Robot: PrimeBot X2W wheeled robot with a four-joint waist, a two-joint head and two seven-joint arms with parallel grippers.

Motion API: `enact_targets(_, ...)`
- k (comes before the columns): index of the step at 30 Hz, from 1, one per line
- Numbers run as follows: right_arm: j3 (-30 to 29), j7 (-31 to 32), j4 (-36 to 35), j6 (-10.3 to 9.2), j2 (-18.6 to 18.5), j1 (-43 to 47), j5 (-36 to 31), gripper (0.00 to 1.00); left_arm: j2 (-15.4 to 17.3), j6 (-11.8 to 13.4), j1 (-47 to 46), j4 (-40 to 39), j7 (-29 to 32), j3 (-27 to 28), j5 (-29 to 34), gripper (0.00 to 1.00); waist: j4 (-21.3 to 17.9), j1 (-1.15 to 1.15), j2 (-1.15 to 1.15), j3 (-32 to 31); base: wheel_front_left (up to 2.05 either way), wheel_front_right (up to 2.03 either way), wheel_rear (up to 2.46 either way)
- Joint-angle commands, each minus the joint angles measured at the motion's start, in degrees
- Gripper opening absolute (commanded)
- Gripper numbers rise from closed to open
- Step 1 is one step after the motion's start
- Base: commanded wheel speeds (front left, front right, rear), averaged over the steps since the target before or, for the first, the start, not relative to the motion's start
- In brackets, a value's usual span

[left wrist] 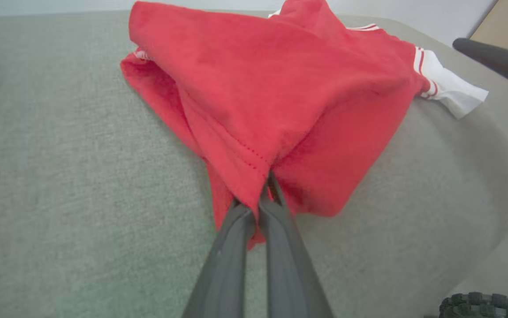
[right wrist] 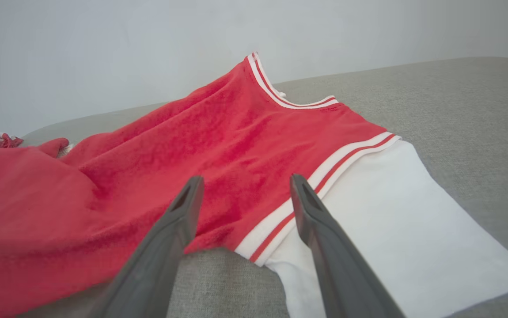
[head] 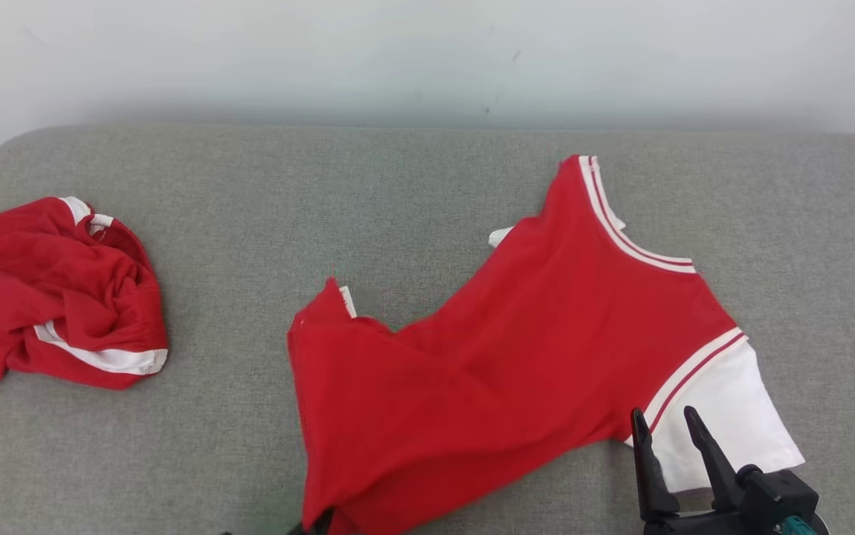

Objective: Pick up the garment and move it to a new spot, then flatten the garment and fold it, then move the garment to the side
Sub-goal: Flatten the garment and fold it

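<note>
Left tool pinches the hem of the red garment, spread but rumpled mid-cushion. Right tool hangs wide over its white sleeve. Flattening appears under way; folding and moving aside remain.

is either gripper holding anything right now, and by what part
The left gripper pinches the red shirt at its hem; the right gripper is open, holding nothing.

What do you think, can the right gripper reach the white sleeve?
Probably yes. The right gripper is open and points at the striped edge of the white sleeve, close by. The sleeve lies flat on the grey cushion, and nothing sits between it and the gripper.
</note>
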Motion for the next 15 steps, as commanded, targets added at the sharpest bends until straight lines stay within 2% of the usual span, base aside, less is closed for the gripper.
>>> enact_targets(1,0.13,0.02,0.17,0.06,-0.01,0.92,0.06,1.00,0.63,0.07,1.34,0.55,0.40,-0.90,-0.22,0.00,0.03,0.00,0.00,-0.26,0.00,0.00,0.00)
enact_targets(6,-0.46,0.02,0.40,0.06,0.00,1.45,-0.56,1.00,-0.20,0.11,1.73,3.04,-0.16,-2.03,-2.08,0.00,-0.55,0.00,0.00,-0.74,0.00,0.00,0.00)
enact_targets(7,-0.56,0.02,0.45,0.06,0.00,1.71,-0.62,1.00,-0.49,0.31,1.51,3.21,-0.53,-1.72,-2.27,0.41,-0.60,0.00,0.00,-0.91,0.00,0.00,0.00)
enact_targets(8,-0.65,0.02,0.52,0.06,-0.01,1.98,-0.68,1.00,-0.74,0.39,1.36,3.30,-0.79,-1.41,-2.32,0.89,-0.66,0.00,0.00,-1.07,0.00,0.00,0.00)
enact_targets(9,-0.74,0.02,0.53,0.06,-0.01,2.12,-0.68,1.00,-1.09,0.56,1.32,3.38,-1.06,-0.98,-2.58,1.00,-0.70,0.00,0.00,-1.17,0.00,0.00,0.00)
enact_targets(15,-2.38,0.02,0.67,0.06,0.00,0.49,-1.86,1.00,-3.07,2.28,3.19,1.54,-2.06,4.43,-2.77,1.00,-0.59,0.00,0.00,-1.03,0.00,0.00,0.00)
